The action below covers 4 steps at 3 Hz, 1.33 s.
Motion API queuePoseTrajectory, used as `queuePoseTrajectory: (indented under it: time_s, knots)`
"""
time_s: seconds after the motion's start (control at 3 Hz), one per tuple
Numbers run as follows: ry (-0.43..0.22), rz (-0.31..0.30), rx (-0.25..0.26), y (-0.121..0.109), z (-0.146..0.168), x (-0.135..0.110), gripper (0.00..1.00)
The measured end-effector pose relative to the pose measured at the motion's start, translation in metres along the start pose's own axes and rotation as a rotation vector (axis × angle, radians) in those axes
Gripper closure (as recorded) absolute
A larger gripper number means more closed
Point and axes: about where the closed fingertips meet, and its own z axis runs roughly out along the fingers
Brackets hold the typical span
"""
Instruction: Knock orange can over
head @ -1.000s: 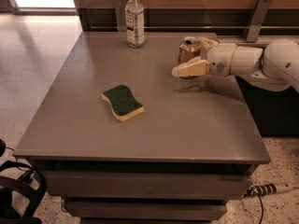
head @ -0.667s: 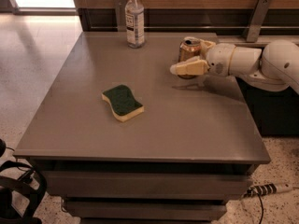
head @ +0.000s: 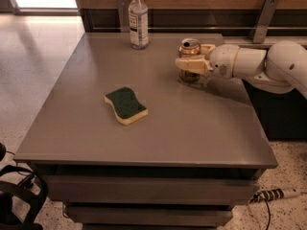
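Note:
The orange can (head: 189, 48) stands upright on the grey table (head: 192, 128), near its far right part. It is golden-orange with a silver top. My gripper (head: 195, 57) reaches in from the right on a white arm (head: 249, 63), level with the can. It is closing, and its cream fingers straddle the can. One finger (head: 191, 64) lies across the can's near side and hides its middle. The other finger (head: 207, 48) is at the can's far right side.
A clear water bottle (head: 138, 20) with a white cap stands at the table's far edge, left of the can. A green and yellow sponge (head: 125, 105) lies mid-table. A wooden wall with metal brackets (head: 263, 18) runs behind. A power strip (head: 276, 194) lies on the floor at right.
My gripper has moved slightly left and begun to close, so the near finger now lies higher across the can's front. The can is still upright.

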Motion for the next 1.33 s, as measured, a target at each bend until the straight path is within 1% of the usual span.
queuePoseTrajectory:
  time_s: [0.33, 0.67, 1.0, 1.33]
  knots:
    - [-0.001, 0.0, -0.005, 0.0016, 0.0026, -0.0004, 0.83]
    - [-0.001, 0.0, -0.01, 0.0032, 0.0054, -0.0009, 1.0]
    - [-0.001, 0.0, -0.01, 0.0033, 0.0055, -0.0009, 1.0]
    - [0.017, -0.007, -0.015, 0.0047, 0.0055, -0.0045, 1.0]
